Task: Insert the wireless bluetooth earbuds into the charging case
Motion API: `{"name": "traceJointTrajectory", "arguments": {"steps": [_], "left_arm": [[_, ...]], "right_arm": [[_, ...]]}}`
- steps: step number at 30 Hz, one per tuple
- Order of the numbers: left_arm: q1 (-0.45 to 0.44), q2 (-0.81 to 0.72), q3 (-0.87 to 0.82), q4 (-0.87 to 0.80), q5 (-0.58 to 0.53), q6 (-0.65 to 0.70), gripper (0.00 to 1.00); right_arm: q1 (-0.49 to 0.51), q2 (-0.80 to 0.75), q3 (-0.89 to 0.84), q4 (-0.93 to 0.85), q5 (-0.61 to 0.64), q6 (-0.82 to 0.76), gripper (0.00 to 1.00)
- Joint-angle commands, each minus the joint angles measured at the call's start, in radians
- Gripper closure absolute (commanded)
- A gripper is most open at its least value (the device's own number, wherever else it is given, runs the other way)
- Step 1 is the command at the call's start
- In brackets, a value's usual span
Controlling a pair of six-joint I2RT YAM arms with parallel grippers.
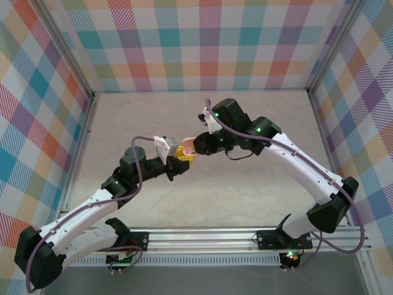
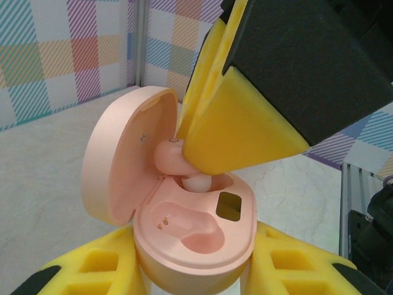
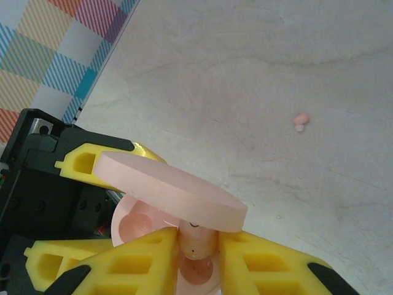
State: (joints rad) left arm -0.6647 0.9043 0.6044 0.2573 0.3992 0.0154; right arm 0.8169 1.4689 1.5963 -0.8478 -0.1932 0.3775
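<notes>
Yellow pads of the left gripper sat closest to its wrist camera. They were clamped on both sides of the pink case, whose lid stood open toward 10 o'clock. From 1 o'clock the right gripper reached down into the case, its fingers pinched on a pink bud. That bud hung at the mouth of the far socket with its pale tip at the well. Whether it was seated could not be told. The near socket, at 6 o'clock of the case, was empty, with its contact pins showing.

From the right wrist, a loose bud lay on the table, well apart from the case and toward 2 o'clock.

I judged the step in hand to be the insertion of the first bud, almost home but not let go. The next move called for a short push straight down the socket. The right fingers would then have to part gently so the bud was not dragged back out, while the left grip kept the case steady. After that the loose bud would need fetching for the near socket.
</notes>
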Motion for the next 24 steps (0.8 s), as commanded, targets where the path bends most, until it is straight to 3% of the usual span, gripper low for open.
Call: {"name": "traceJointTrajectory", "arguments": {"steps": [1,12,24], "left_arm": [[0.004,-0.002,0.035,0.017,0.004,-0.011,0.71],[0.005,0.019,0.046,0.028,-0.002,-0.037,0.71],[0.005,0.019,0.048,0.033,0.019,-0.048,0.71]], "right_arm": [[-0.005,-0.040,0.005,-0.011,-0.026,-0.054,0.76],[-0.006,-0.048,-0.005,-0.032,-0.061,-0.146,0.76],[-0.006,-0.046,-0.041,0.001,0.012,-0.177,0.76]]}}
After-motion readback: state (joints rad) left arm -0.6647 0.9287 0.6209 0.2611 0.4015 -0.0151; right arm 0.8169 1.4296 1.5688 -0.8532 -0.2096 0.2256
